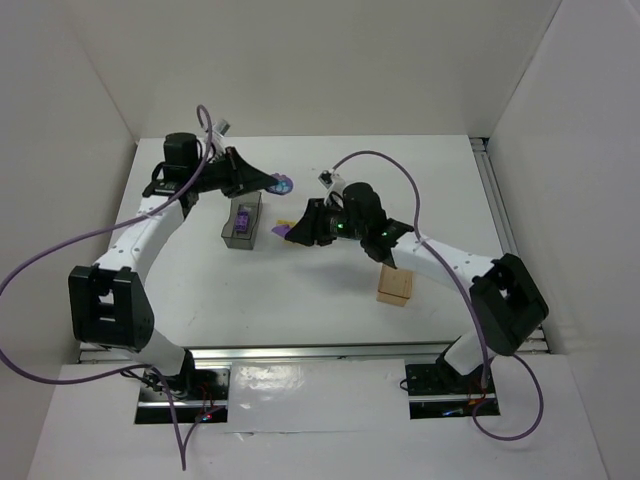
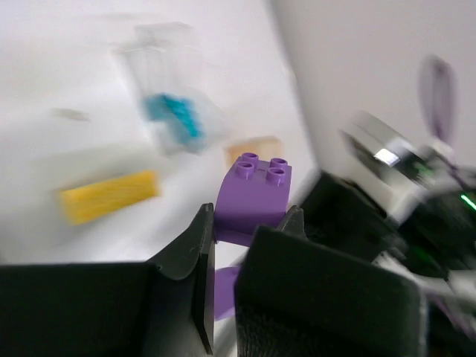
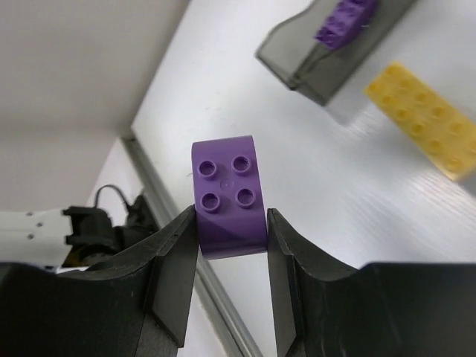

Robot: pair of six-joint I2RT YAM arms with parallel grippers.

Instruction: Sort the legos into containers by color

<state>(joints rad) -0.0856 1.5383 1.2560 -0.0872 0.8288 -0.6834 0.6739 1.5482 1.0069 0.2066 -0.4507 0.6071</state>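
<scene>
My left gripper (image 1: 272,183) is shut on a purple lego (image 1: 285,184) and holds it in the air behind the smoky dark grey bin (image 1: 242,222). In the left wrist view the gripper (image 2: 249,223) pinches this four-stud brick (image 2: 254,192). My right gripper (image 1: 292,230) is shut on a second purple lego (image 3: 227,197), gripped between its fingers (image 3: 230,223) above the table. The grey bin (image 3: 327,56) holds a purple brick (image 3: 343,18). A yellow brick (image 3: 428,119) lies flat beside it. A clear bin (image 2: 175,104) holds cyan bricks (image 2: 175,117).
The amber-tan bin (image 1: 396,286) stands by the right forearm; it also shows blurred in the left wrist view (image 2: 256,149). The yellow brick (image 2: 111,195) lies near the clear bin. The right arm (image 2: 401,201) is close on the left gripper's right. White walls enclose the table.
</scene>
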